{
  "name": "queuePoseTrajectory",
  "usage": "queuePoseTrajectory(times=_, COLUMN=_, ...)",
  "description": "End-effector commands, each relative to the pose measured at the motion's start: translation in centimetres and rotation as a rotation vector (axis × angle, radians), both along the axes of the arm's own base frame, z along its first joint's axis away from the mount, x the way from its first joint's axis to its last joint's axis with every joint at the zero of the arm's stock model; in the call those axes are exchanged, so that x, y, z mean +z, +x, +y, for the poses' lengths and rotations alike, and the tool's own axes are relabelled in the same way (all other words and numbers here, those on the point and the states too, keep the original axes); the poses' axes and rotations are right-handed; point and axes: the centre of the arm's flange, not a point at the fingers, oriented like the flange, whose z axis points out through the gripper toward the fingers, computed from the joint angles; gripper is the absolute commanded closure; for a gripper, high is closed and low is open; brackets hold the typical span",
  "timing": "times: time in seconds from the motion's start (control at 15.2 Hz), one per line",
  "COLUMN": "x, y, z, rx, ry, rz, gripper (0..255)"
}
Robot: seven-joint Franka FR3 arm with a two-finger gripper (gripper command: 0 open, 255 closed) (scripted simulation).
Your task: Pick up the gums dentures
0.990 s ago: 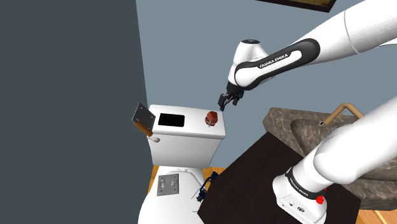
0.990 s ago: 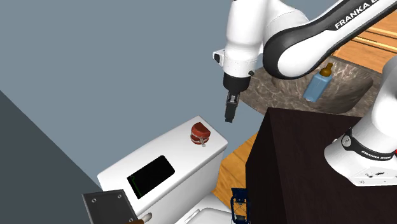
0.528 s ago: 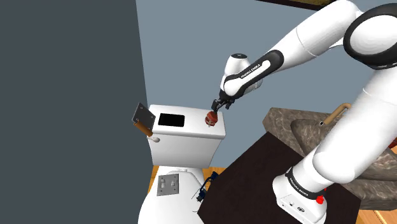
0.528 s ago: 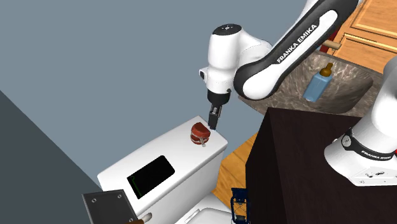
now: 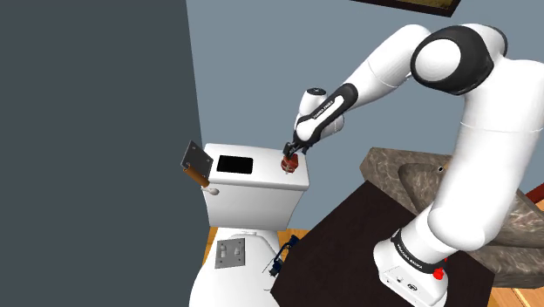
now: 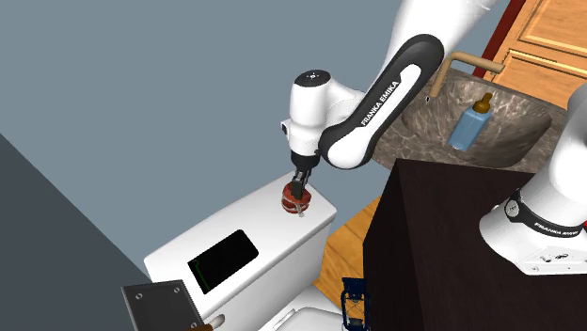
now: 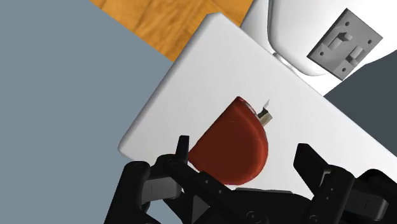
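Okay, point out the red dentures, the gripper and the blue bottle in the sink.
red dentures point(image 7: 232, 143): wrist view, middle of the red gum surface.
gripper point(image 6: 298, 187): second exterior view, midway between its fingertips.
blue bottle point(image 6: 468, 128): second exterior view, on its body.

the red dentures point(image 7: 232, 147) look smooth and matt, the tank lid point(image 7: 184, 95) smooth white, the floor point(image 7: 165, 19) wood.

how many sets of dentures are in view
1. The dentures lie on the tank lid, at its end nearest the sink, between the fingers of the open pincer. More could be hidden behind the arm.
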Motion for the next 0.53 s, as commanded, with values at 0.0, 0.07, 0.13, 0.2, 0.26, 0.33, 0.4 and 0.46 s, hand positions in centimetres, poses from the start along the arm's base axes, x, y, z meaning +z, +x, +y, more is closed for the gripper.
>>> queuePoseTrajectory(times=0.0, x=-1.3, y=0.1, z=0.0, rx=-0.001, ry=-0.001, rz=-0.001, gripper=0)
queuePoseTrajectory(times=0.07, x=-1.8, y=0.1, z=0.0, rx=-0.001, ry=-0.001, rz=-0.001, gripper=0)
queuePoseTrajectory(times=0.13, x=-2.3, y=0.1, z=0.0, rx=-0.001, ry=-0.001, rz=-0.001, gripper=0)
queuePoseTrajectory(times=0.2, x=-2.8, y=0.1, z=0.0, rx=-0.001, ry=-0.001, rz=-0.001, gripper=0)
queuePoseTrajectory(times=0.26, x=-3.4, y=0.1, z=0.0, rx=-0.001, ry=-0.001, rz=-0.001, gripper=0)
queuePoseTrajectory(times=0.33, x=-3.7, y=0.1, z=0.0, rx=-0.001, ry=-0.001, rz=-0.001, gripper=0)
queuePoseTrajectory(times=0.4, x=-3.7, y=0.1, z=0.0, rx=-0.001, ry=-0.001, rz=-0.001, gripper=0)
queuePoseTrajectory(times=0.46, x=-3.7, y=0.1, z=0.0, rx=-0.001, ry=-0.001, rz=-0.001, gripper=255)
